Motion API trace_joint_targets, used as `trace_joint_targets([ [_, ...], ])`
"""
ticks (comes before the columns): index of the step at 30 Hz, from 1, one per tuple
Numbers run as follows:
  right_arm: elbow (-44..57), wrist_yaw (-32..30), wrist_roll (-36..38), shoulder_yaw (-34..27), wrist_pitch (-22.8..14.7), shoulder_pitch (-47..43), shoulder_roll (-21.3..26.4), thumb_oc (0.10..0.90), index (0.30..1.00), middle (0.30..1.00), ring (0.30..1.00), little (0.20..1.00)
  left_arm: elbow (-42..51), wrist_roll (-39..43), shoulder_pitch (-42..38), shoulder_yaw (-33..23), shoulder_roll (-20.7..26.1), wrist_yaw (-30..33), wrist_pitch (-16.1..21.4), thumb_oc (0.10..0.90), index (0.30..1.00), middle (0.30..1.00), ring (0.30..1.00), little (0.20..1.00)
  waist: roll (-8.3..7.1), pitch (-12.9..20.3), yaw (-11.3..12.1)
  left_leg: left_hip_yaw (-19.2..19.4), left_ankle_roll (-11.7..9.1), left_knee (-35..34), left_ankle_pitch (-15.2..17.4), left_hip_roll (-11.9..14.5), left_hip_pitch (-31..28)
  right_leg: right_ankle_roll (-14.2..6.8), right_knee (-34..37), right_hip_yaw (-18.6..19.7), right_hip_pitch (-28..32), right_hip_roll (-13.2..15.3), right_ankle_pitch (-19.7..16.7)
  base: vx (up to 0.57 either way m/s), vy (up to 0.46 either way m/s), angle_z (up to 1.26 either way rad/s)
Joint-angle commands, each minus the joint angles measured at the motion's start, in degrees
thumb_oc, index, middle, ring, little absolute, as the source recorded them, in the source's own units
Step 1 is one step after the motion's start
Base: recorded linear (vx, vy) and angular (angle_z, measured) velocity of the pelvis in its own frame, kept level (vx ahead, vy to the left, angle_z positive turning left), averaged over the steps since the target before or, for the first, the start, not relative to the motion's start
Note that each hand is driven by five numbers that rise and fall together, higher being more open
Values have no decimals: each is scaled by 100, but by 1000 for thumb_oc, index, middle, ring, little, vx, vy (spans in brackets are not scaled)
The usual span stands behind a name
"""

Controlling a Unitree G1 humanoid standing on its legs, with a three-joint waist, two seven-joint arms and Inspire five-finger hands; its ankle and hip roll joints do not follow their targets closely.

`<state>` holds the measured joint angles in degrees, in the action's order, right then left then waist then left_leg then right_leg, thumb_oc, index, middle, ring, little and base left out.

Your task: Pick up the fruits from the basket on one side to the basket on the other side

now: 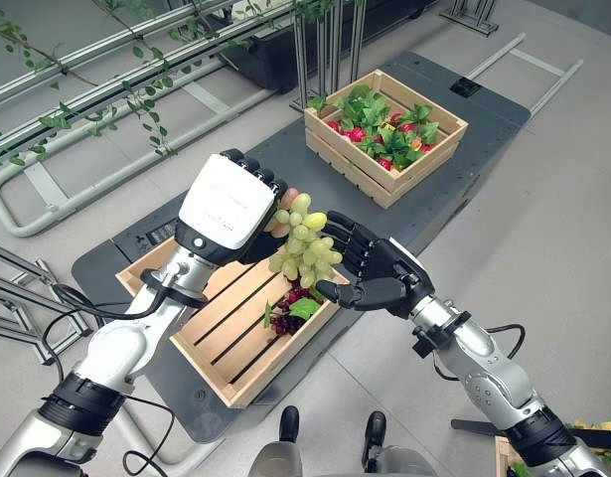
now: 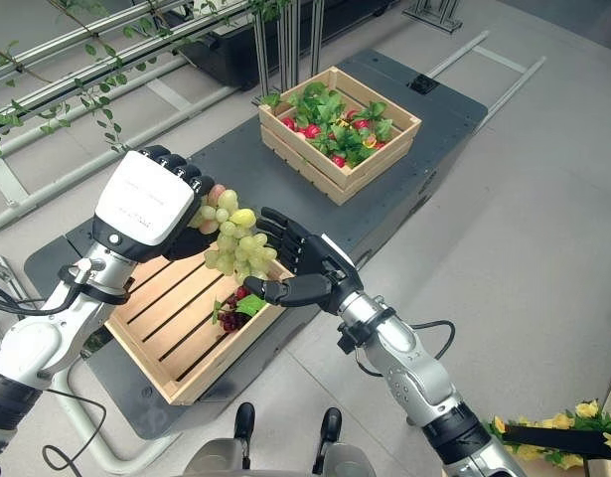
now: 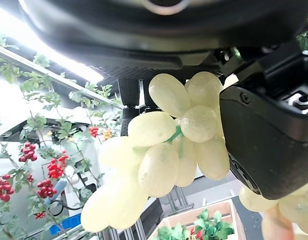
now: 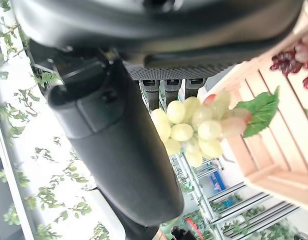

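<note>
- The dark grey platform surface (image 1: 464, 189) carries two crates; I see the near pale slatted wooden crate (image 1: 221, 338) below the robot hands, and the far wooden crate of green leaves and red fruit (image 1: 386, 134) well apart, up and to my right
- In the near crate I see a small dark-red grape cluster with a green leaf (image 1: 295, 303) lying by its right rim
- My left robot hand (image 1: 230, 204), with its white back plate facing up, is curled round the top of a bunch of pale green grapes (image 1: 303, 243); in the left wrist view the berries sit tight against its dark fingers (image 3: 266, 145)
- The bunch hangs above the near crate's right edge, long axis roughly vertical, stem end up in the left robot hand, tip pointing down
- My right robot hand (image 1: 370, 268) sits just to the right of the bunch, fingers spread and cupped toward it, thumb under the tip; I cannot tell whether the fingers touch the berries
- I judge the move ahead is a handover: the right robot hand is nearer the far crate, so the grapes should pass rightward into it
</note>
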<state>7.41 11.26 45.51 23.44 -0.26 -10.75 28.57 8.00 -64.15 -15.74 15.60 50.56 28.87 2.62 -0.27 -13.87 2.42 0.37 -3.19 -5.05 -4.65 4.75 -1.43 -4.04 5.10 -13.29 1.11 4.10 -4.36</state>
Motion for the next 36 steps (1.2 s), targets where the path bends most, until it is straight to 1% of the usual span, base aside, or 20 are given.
trace_joint_targets([
  [1,248,198,401,256,-426,-241,-178,800,900,900,900,900,287,556,-726,40,-103,237,13,400,300,300,300,300,-51,1113,-9,15,46,5,372,-144,-5,-263,-10,-18,308,401,282,0,0,0],
  [3,292,128,400,293,-504,-210,-216,800,900,900,900,900,412,625,-698,74,-144,35,103,400,300,300,300,300,-59,1137,-8,40,54,5,397,-141,-9,-277,-10,3,297,410,285,0,0,0],
  [7,382,75,486,311,-521,-170,-230,800,900,900,900,900,511,643,-605,123,-165,-200,177,400,300,300,300,300,-63,1152,-19,74,62,5,417,-133,-21,-286,-10,48,280,402,290,0,0,-1],
  [12,457,23,591,262,-562,-91,-185,800,900,900,900,900,440,786,-487,194,-113,-199,309,400,300,300,300,300,-64,1156,-39,110,66,5,422,-108,-22,-287,-10,93,258,390,291,0,-1,-3],
  [14,469,-75,488,268,-601,-44,-188,800,900,900,900,900,434,833,-434,224,-129,-215,437,400,300,300,300,300,-62,1154,-40,113,62,5,419,-98,-19,-285,-10,99,252,389,289,0,0,0],
  [17,421,-210,361,294,-687,-12,-220,800,900,900,900,900,516,874,-405,281,-168,-302,500,400,300,300,300,300,-53,1160,-43,116,65,5,418,-97,-10,-288,-10,116,238,390,283,0,0,0],
  [21,407,-281,380,299,-638,38,-237,800,900,900,900,900,582,886,-335,343,-224,-373,622,400,300,300,300,300,-52,1155,-44,117,67,5,426,-95,2,-299,-10,127,225,395,289,0,0,0],
  [22,429,-303,381,314,-628,40,-216,736,804,804,804,804,599,888,-324,376,-221,-382,624,400,300,300,300,300,-53,1151,-49,119,69,5,429,-97,9,-303,-10,129,218,399,289,-10,4,-4],
  [23,422,-318,382,326,-644,39,-205,524,486,486,486,486,602,890,-316,401,-215,-366,632,400,300,300,300,300,-51,1149,-51,122,70,5,430,-99,11,-306,-10,133,211,401,286,-10,4,-4],
  [24,418,-324,381,330,-652,40,-204,472,408,408,408,408,603,892,-315,409,-212,-360,632,400,300,300,300,300,-50,1149,-50,123,70,5,431,-99,11,-306,-10,134,209,401,286,-8,6,-5],
  [25,414,-345,330,340,-660,37,-183,400,300,300,300,300,603,918,-302,435,-202,-332,680,400,300,300,300,300,-53,1146,-48,123,72,5,435,-100,9,-309,-10,136,206,403,285,-5,3,-3],
  [31,400,-367,360,341,-644,25,-121,400,300,300,300,300,597,965,-317,470,-194,-180,647,400,300,300,300,300,-62,1147,-61,135,68,5,434,-97,14,-315,-10,148,189,408,276,0,0,0],
  [36,366,-446,170,295,-650,49,-80,400,300,300,300,300,682,922,-299,356,-234,49,719,400,300,300,300,300,-68,1178,-59,134,57,5,434,-91,24,-325,-10,164,170,410,262,0,0,0],
])
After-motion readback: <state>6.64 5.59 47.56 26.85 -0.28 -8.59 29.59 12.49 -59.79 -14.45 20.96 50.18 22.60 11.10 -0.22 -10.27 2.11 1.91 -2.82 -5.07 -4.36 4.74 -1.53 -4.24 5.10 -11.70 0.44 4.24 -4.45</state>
